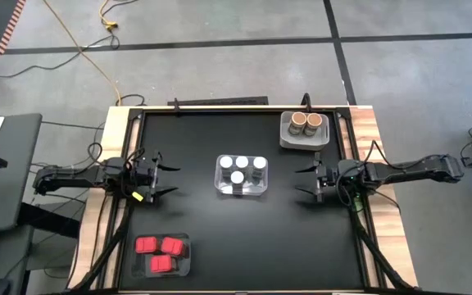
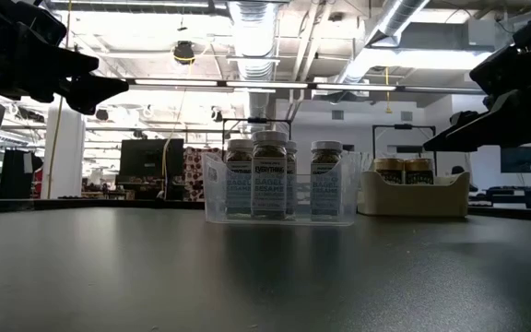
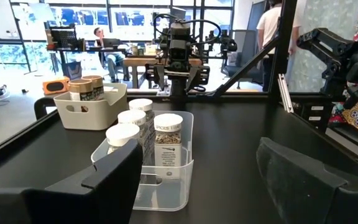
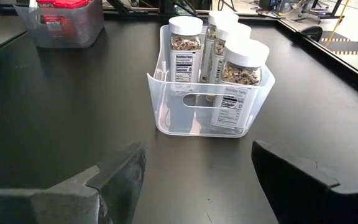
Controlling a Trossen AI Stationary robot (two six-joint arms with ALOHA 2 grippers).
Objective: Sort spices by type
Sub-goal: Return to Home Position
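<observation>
We judge sorting finished: white-lidded jars (image 1: 238, 177) at bench (image 1: 195, 123) centre, tan jars (image 1: 299, 123) at 1 o'clock, red tins (image 1: 161, 263) at 7. Left arm (image 1: 97, 174) at 9, right arm (image 1: 383, 170) at 3; jaws apart, empty.

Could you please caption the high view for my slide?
Spices sorted: white-lidded jars in clear bin, tan jars in white bin, red cans in dark bin; left gripper and right gripper open.
</observation>
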